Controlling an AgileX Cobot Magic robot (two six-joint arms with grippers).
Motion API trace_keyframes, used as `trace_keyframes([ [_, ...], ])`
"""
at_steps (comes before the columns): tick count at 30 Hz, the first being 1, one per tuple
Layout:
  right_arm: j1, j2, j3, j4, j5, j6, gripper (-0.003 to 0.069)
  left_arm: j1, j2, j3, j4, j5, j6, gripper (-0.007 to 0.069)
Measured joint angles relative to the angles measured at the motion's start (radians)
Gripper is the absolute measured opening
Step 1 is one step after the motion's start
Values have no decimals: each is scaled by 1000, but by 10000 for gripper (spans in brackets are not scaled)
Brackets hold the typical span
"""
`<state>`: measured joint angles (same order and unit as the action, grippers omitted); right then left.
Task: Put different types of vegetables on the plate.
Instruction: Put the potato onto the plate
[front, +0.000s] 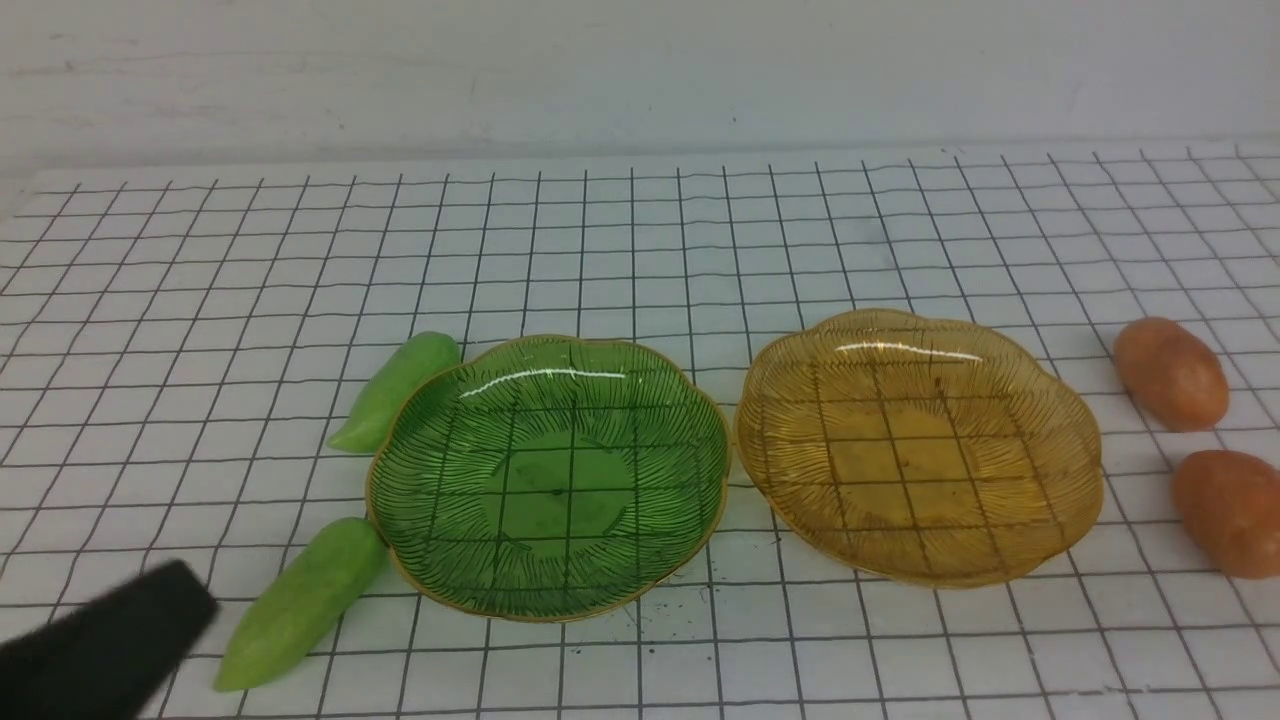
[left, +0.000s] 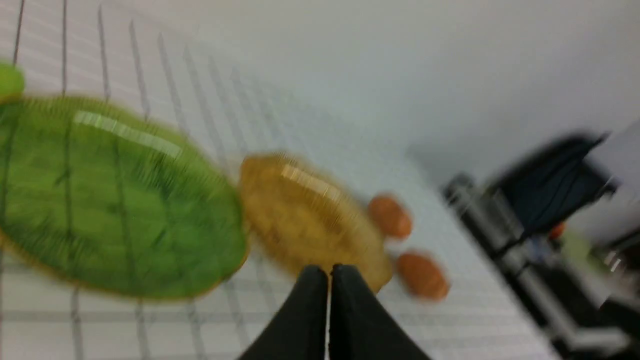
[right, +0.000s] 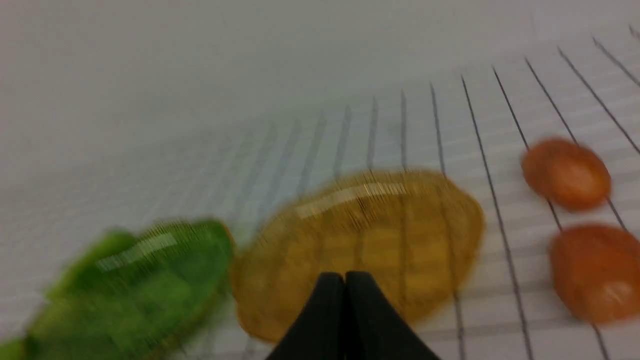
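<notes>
Two light-green cucumbers lie left of the green plate (front: 548, 478): one (front: 393, 390) at its far left rim, one (front: 300, 603) at its near left. Two orange-brown potatoes lie right of the amber plate (front: 918, 443): one farther (front: 1170, 373), one nearer (front: 1232, 511). Both plates hold nothing. My left gripper (front: 185, 590) enters at the bottom left, close to the near cucumber; in the left wrist view (left: 329, 272) its jaws are shut and empty. My right gripper (right: 345, 277) is shut and empty, high above the table, nearer me than the amber plate (right: 360, 240), and does not show in the front view.
The table is covered by a white cloth with a black grid (front: 640, 250). A pale wall (front: 640, 70) stands behind it. In the blurred left wrist view, dark equipment (left: 550, 200) stands beyond the table's right edge.
</notes>
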<state>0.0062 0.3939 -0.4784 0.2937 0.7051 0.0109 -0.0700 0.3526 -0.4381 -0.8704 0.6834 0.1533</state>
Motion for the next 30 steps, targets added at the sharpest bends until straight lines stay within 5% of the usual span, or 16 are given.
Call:
trace_keyframes([
  [8, 0, 446, -153, -454, 127, 344, 3, 0, 460, -164, 283, 276, 45, -6],
  [17, 0, 760, -245, -565, 117, 458, 100, 0, 612, -194, 305, 241, 144, -3],
  [27, 0, 1041, -400, -685, 32, 511, 561, 0, 614, -194, 304, 220, 154, 13],
  [30, 0, 1107, -408, -734, 14, 548, 644, 0, 614, -194, 304, 219, 154, 15],
])
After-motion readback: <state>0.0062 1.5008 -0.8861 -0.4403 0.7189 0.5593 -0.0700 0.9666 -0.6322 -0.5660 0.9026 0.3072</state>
